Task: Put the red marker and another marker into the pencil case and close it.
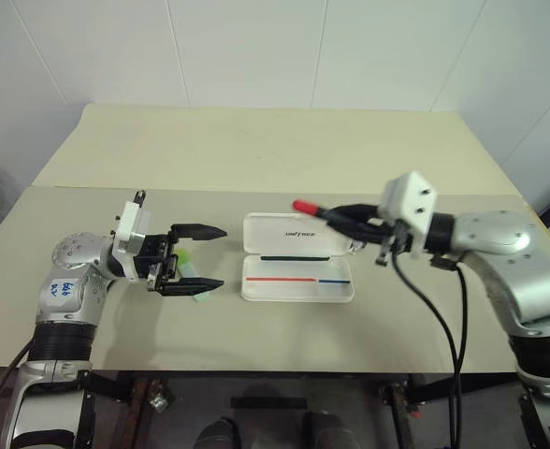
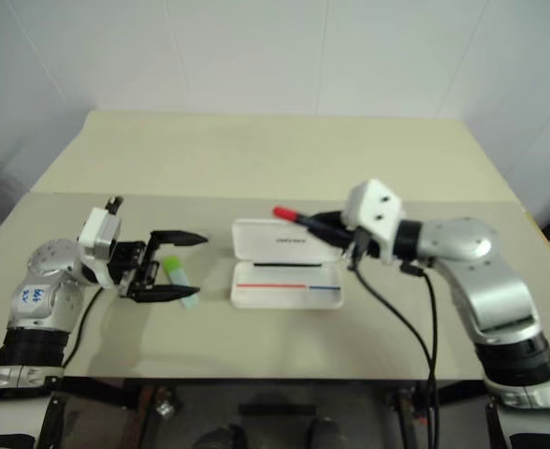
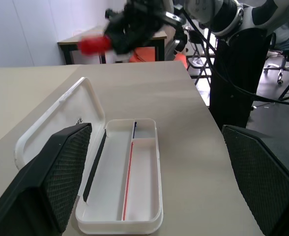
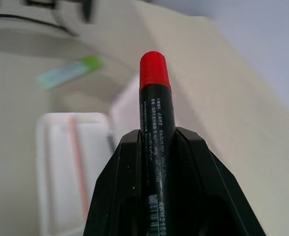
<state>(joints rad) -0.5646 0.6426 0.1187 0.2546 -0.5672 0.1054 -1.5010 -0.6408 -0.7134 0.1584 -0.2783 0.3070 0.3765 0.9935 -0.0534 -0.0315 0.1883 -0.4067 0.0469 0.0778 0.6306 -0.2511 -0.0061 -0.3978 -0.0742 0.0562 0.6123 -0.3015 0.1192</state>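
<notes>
Case (image 1: pixel 297 281) lies open on the table (image 1: pixel 256 159), lid flat on the far side, tray toward me with the red-and-blue stripe showing; tray is empty as far as I can see.

Right gripper (image 1: pixel 342 218) is clamped on the red marker (image 1: pixel 305 207), held in the air above the lid's right part, red end pointing toward my left. In the right wrist view the marker (image 4: pixel 154 113) sits pinched between both fingers with only its red end and a short part of the barrel sticking out ahead.

Left gripper (image 1: pixel 200 257) has its jaws spread wide, holding nothing, just left of the case. The green highlighter (image 2: pixel 178 279) lies on the table between those open fingers, apparently not touched yet.

Step in hand, as I judge it: carry the red marker over the tray and lay it in.

How I mean to do it well:
- bring the marker over the near tray, not the lid
- turn the wrist until the marker runs along the tray's long side; at an angle it may bridge the rim
- lower until the marker is close to the tray floor before letting go, so it does not bounce or roll out
- keep the left arm parked clear of the case
- watch the thin divider in the tray (image 3: pixel 130 172); choose the longer compartment
</notes>
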